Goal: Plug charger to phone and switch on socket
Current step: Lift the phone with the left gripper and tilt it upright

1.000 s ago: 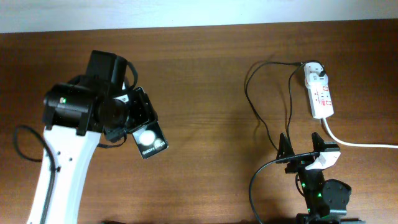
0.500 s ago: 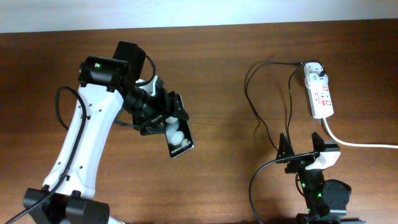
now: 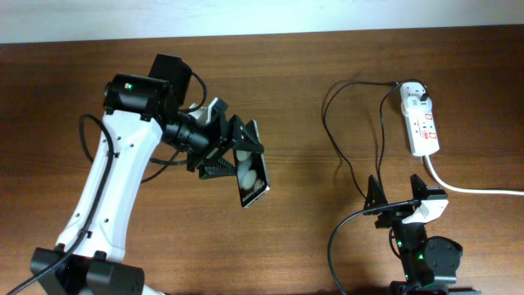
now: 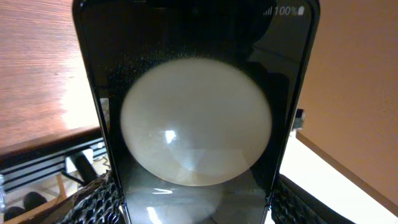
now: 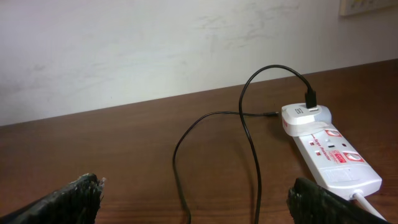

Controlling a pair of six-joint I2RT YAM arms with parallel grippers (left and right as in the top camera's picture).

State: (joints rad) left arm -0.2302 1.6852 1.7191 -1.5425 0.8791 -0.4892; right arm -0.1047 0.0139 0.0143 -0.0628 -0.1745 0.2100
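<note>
My left gripper (image 3: 233, 154) is shut on the black phone (image 3: 251, 174) and holds it above the table near the middle; the phone fills the left wrist view (image 4: 196, 118) with a big white round patch. The white socket (image 3: 420, 121) lies at the far right, with a plug in its far end; it also shows in the right wrist view (image 5: 329, 152). The thin black charger cable (image 3: 354, 168) loops from the socket toward my right gripper (image 3: 399, 197), which is open and empty at the near right edge. The cable (image 5: 249, 143) runs between the right fingers' view.
A thick white cord (image 3: 475, 188) runs from the socket's near end off to the right. A pale wall (image 5: 155, 50) stands behind the table's far edge.
My left arm has swung right with the phone, from the left side toward the table's middle, and turned it more on edge. The right arm, cable and socket have not moved.
</note>
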